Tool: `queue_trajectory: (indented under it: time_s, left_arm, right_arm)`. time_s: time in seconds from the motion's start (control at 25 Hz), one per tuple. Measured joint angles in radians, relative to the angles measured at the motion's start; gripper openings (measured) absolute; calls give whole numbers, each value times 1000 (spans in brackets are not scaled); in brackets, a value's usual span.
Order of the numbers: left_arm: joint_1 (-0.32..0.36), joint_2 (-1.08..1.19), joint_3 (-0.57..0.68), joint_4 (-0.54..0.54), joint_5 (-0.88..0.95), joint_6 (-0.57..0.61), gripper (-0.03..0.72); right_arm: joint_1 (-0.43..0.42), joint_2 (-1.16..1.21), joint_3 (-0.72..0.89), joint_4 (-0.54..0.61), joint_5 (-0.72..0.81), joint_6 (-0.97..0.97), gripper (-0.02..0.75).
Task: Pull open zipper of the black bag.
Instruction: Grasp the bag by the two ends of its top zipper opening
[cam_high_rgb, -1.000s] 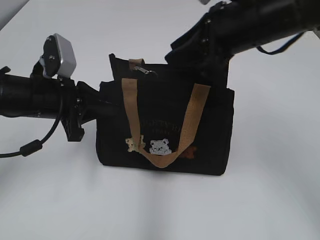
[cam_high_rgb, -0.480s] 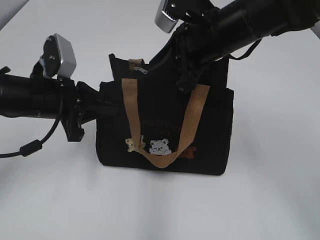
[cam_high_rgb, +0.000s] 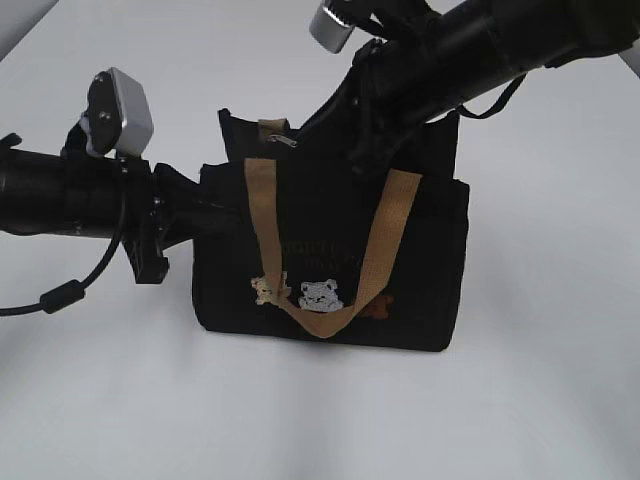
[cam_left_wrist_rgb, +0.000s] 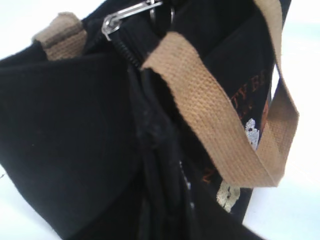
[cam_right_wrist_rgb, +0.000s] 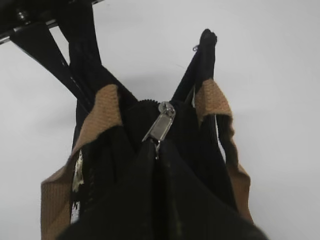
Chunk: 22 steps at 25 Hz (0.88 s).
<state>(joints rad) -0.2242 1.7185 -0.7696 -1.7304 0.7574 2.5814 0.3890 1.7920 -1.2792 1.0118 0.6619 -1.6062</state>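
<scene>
Zipper (cam_right_wrist_rgb: 161, 125) lies just beyond the shut right pincer (cam_high_rgb: 345, 140).

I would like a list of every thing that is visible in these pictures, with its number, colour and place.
black bag: one, black, upright in the middle of the table.
handles: two, tan webbing; one hangs down the front, the other shows at the back edge.
bear patches: a few small ones, pale and brown, low on the bag's front.
zipper: one, black line with a silver pull, near the bag's left end of the top edge.
table: one, white, under everything.
left gripper: one, black, at the bag's left side.
right gripper: one, black, over the bag's top.
</scene>
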Motion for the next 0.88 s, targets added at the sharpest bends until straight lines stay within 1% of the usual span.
queue_trajectory:
  time_s: [0.12, 0.24, 0.36, 0.44, 0.56, 0.72, 0.76, 0.8, 0.84, 0.88]
  left_arm:
    - [0, 0, 0, -1, 5, -1, 67]
    - [-5, 0, -5, -4, 24, 0, 67]
    - [-3, 2, -5, -3, 3, 0, 67]
    - [-3, 2, -5, -4, 2, 0, 67]
    - [-3, 2, -5, -4, 2, -1, 67]
    - [-3, 2, -5, -4, -9, -6, 67]
    - [-3, 2, -5, -4, -21, -17, 67]
    - [-3, -2, -6, -4, -44, -40, 67]
    - [-3, -10, -6, -5, -73, -77, 75]
    - [-3, -21, -7, -5, -101, -130, 99]
  right_arm:
    - [-10, -25, 0, -39, 10, 78, -1]
    - [-40, -63, 0, -108, 68, 194, -1]
    - [-123, -113, 0, -239, 126, 349, -1]
    - [-180, -141, 0, -311, 200, 454, -1]
    - [-235, -169, 0, -347, 285, 529, -1]
    - [-244, -182, 0, -359, 321, 614, -1]
    - [-244, -183, 0, -359, 324, 643, 9]
    - [-243, -183, 0, -361, 329, 672, 40]
    - [-243, -186, 0, -368, 337, 712, 94]
    - [-244, -188, 0, -378, 348, 759, 154]
